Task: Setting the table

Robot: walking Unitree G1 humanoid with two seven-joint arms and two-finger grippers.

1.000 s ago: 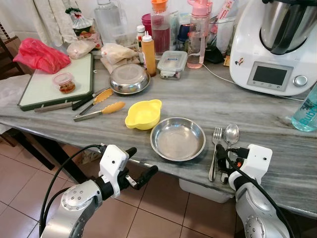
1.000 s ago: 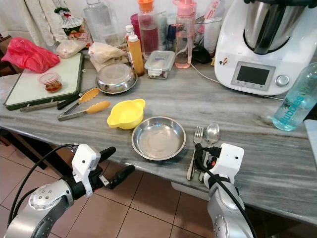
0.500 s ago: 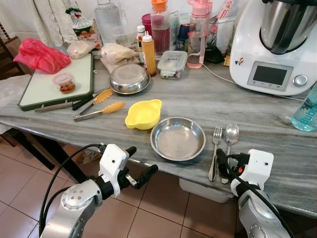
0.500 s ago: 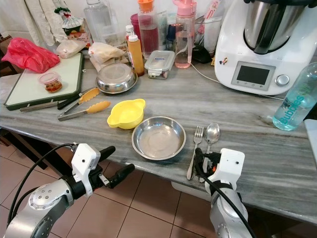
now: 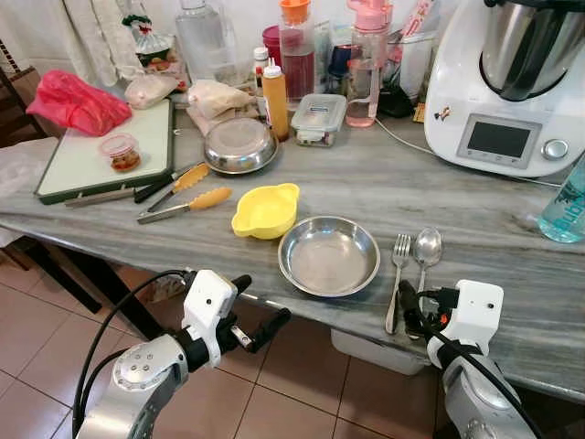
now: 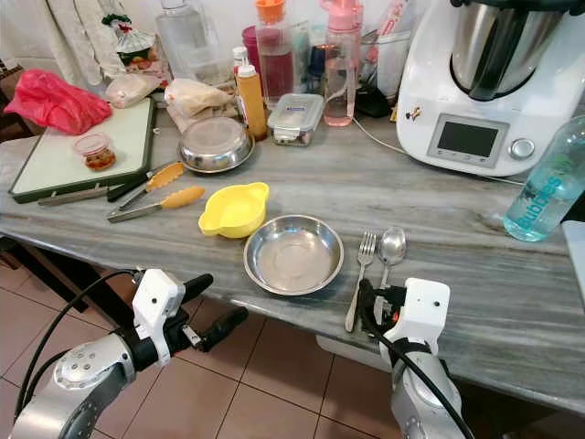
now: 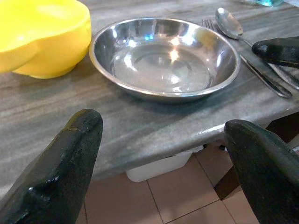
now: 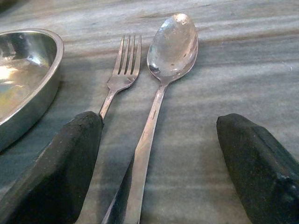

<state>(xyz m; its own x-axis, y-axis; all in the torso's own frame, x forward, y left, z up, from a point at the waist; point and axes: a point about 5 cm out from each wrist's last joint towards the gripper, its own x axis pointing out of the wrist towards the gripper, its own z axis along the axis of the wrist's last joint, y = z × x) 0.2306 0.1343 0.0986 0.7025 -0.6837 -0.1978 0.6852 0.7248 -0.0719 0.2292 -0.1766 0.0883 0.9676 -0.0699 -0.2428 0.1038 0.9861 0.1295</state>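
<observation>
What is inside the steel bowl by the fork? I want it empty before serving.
The steel bowl holds nothing: its bare, shiny bottom shows in the left wrist view. What lies beneath it on the counter is covered.

Head eyes look down; wrist views near steel bowl (image 7: pixel 163 60).

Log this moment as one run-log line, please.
stage: cutlery laid | right gripper: open, at handles of steel fork and steel spoon | left gripper: open, just past front table edge | round steel bowl: left of fork
</observation>
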